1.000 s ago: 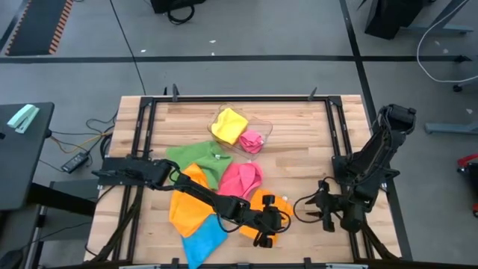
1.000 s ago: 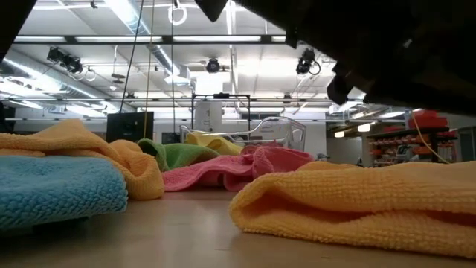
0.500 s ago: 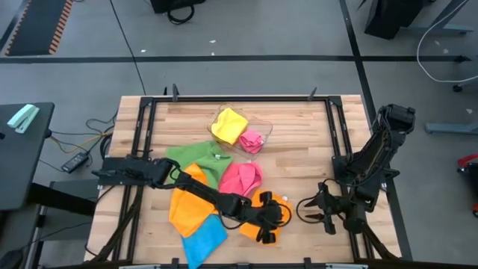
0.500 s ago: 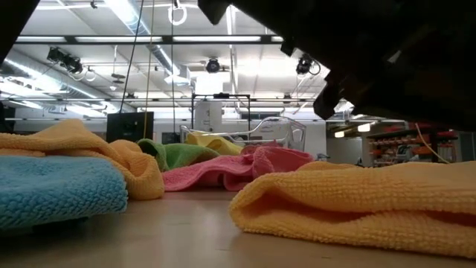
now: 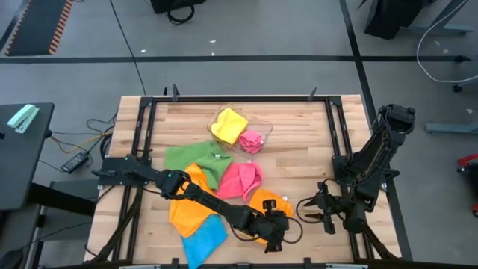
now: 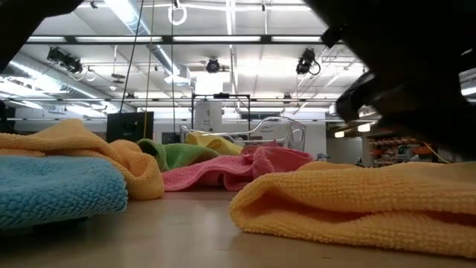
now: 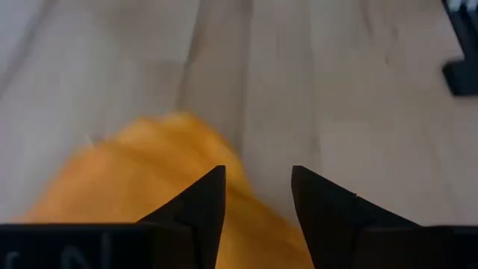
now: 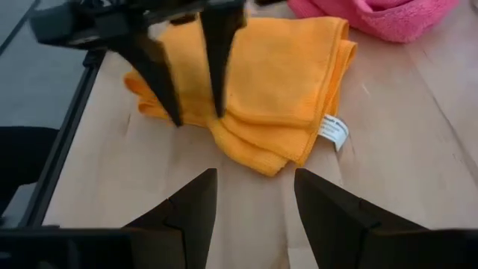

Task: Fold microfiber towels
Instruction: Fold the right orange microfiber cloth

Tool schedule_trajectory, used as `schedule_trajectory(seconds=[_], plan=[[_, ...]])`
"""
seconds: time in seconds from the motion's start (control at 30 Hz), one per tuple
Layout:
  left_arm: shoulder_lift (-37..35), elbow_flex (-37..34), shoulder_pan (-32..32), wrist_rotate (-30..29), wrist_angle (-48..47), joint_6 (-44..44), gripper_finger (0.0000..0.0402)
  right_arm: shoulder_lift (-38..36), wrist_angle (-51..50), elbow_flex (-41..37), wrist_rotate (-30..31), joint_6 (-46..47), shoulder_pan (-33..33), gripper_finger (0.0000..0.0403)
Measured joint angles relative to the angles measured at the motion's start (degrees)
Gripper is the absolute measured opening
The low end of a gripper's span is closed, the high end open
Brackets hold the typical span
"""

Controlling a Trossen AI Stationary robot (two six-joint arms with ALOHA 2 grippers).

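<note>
Orange microfiber makes up the folded towel (image 8: 261,82) lying near the table's front edge, its layers stacked and a small white label showing at one corner. The left gripper (image 8: 190,78) hangs right over this folded orange towel, its two dark fingers (image 7: 198,213) parted with a clear gap between them and nothing caught in that gap; the fingertips point down at the cloth's edge, and whether they touch it cannot be told. From above, the left arm stretches diagonally across the table to the left gripper (image 5: 273,233) at that towel. Just behind the folded piece lies a crumpled pink towel (image 5: 240,179), and toward the left arm's side a second, looser orange towel (image 5: 185,205) overlaps a blue towel (image 5: 203,240) at the front edge. A green towel (image 5: 192,155) lies flat beyond them. Farther back, a clear plastic tray (image 5: 263,125) holds a yellow towel (image 5: 228,125) and another pink towel (image 5: 254,140). The right gripper (image 5: 317,209) waits near the table's right front, facing the folded orange towel, its fingers (image 8: 190,213) apart and holding nothing. All of this rests on the wooden table (image 5: 299,142).
</note>
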Motion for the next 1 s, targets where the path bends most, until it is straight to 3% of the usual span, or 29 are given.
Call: schedule_trajectory(seconds=[0.2, 0.37, 0.67, 1.0], plan=[[1.4, 3.0, 0.0, -2.9, -7.1, 1.4, 0.0161, 0.0, -0.2, 0.0, -0.2, 0.0, 0.0, 0.0188], [1.2, 3.0, -0.1, -3.9, -10.5, 2.3, 0.0136, 0.0, -0.1, 0.0, -0.2, 0.0, 0.0, 0.0188], [1.0, 3.0, -0.3, -3.9, -9.9, 2.4, 0.0077, 0.0, 0.0, 0.0, -0.2, 0.1, 0.0, 0.0188], [-0.3, 3.0, -0.4, -3.0, -9.8, 2.4, 0.0043, 0.0, 0.0, 0.0, -0.2, 0.5, 0.0, 0.0188]])
